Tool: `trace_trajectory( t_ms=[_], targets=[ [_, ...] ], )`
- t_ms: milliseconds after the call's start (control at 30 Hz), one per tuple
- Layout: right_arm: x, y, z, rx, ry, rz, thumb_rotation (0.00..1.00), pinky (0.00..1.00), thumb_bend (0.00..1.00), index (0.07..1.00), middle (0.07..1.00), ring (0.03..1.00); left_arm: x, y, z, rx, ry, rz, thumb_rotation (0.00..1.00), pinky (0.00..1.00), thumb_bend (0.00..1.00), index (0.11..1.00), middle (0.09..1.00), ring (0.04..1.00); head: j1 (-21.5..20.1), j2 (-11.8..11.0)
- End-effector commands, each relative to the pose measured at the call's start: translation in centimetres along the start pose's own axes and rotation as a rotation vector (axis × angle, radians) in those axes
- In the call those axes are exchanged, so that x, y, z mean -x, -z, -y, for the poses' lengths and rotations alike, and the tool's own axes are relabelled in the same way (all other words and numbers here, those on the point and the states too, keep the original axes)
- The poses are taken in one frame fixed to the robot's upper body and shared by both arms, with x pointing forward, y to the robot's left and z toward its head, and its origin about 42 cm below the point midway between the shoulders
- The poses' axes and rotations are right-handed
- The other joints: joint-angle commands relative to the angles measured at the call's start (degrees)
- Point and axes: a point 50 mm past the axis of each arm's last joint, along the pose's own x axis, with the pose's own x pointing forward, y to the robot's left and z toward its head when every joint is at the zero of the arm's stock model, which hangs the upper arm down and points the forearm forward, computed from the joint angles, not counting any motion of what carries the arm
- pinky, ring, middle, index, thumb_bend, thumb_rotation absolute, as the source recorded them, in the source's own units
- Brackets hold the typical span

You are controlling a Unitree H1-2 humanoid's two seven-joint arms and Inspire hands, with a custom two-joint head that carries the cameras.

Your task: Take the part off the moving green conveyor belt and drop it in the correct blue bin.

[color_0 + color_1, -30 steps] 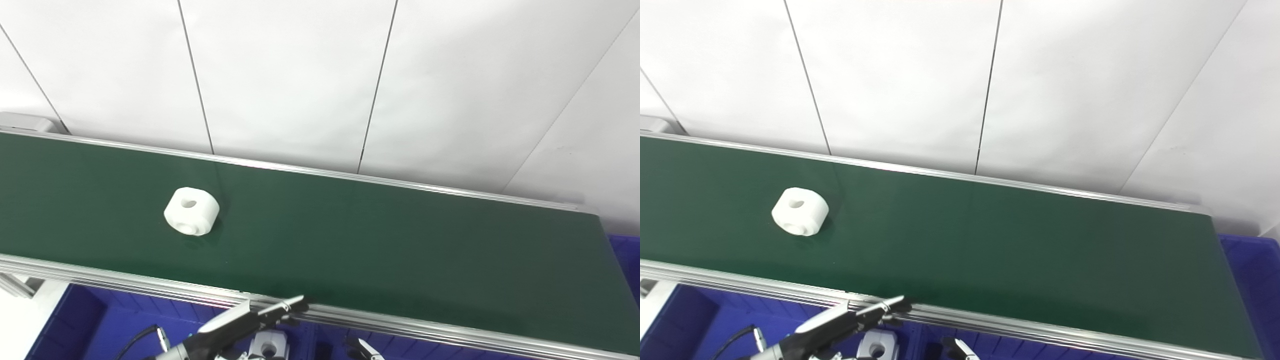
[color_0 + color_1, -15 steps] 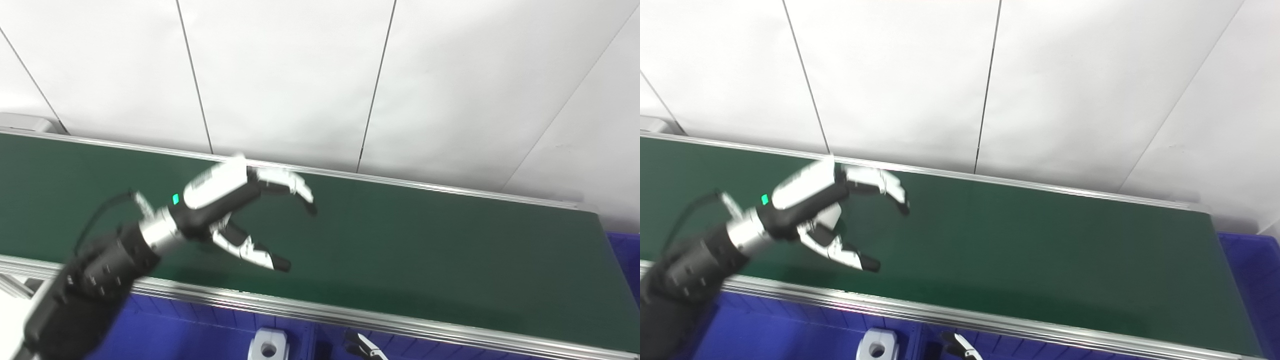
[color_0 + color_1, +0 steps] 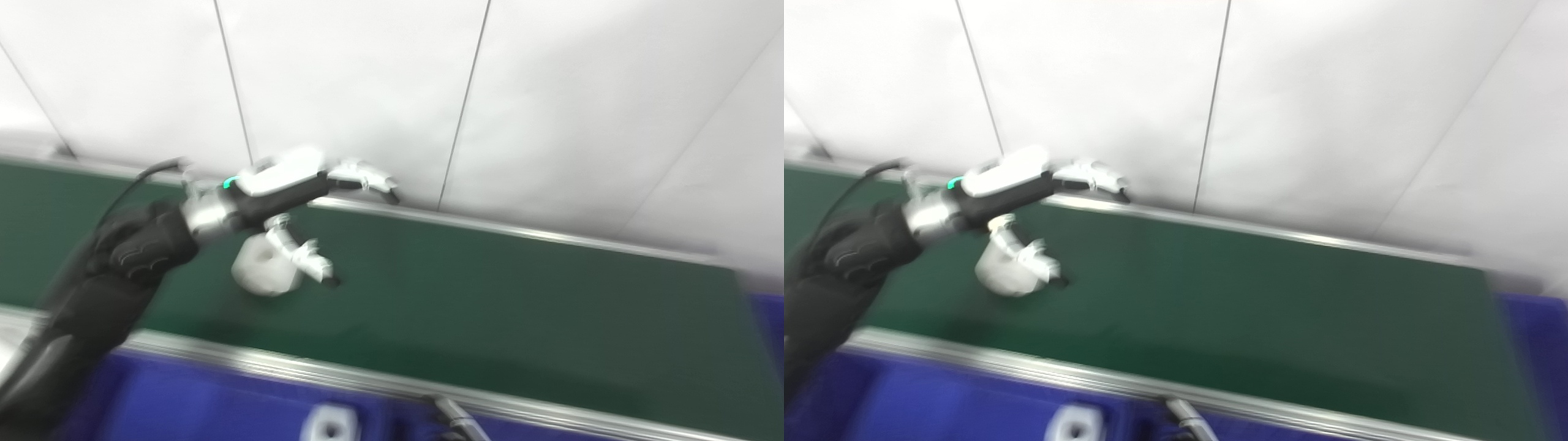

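My left hand [image 3: 288, 202] is spread wide, fingers [image 3: 367, 179] above and thumb just touching the white part [image 3: 264, 271], gripping nothing. The part sits left of centre on the green belt [image 3: 490, 288]. It looks like rigid, light, smooth plastic, so I'd pinch its flat sides. Both views blur. My right hand [image 3: 1185, 418], bottom centre, is unreadable.

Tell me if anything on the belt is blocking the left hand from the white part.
Nothing visible is in the way. The left hand is open over the white part, thumb beside it, on the green belt, which shows nothing else near them. The pictures are blurred.
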Motion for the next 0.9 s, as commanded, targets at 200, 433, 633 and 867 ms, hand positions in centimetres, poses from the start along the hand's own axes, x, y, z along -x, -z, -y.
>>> trace_trajectory(
  t_ms=[200, 433, 633, 867],
  targets=[
    [0.7, -0.6, 0.4, 0.006, 0.012, 0.034, 0.58, 0.75, 0.28, 0.869, 0.904, 0.859, -1.5, 1.9, -1.5, -0.048, 0.051, -0.034, 0.29, 0.88, 0.95, 0.868, 0.924, 0.904, -0.4, 0.2],
    [0.7, -0.6, 0.6, 0.011, 0.012, 0.040, 0.57, 0.74, 0.28, 0.865, 0.901, 0.855, -1.6, 2.8, -0.6, -0.061, 0.062, -0.053, 0.30, 0.86, 0.94, 0.878, 0.931, 0.909, -0.3, 0.4],
    [0.6, -0.7, 0.7, 0.012, 0.012, 0.038, 0.57, 0.74, 0.28, 0.864, 0.901, 0.854, -1.6, 2.9, -0.7, -0.052, 0.071, -0.056, 0.32, 0.90, 0.95, 0.894, 0.943, 0.919, -0.3, 0.6],
    [0.5, -1.0, 0.7, 0.010, 0.011, 0.042, 0.56, 0.75, 0.27, 0.868, 0.906, 0.860, -1.5, 2.6, -1.3, -0.041, 0.077, -0.063, 0.32, 0.91, 0.95, 0.901, 0.946, 0.925, -0.2, 0.8]
  ],
)
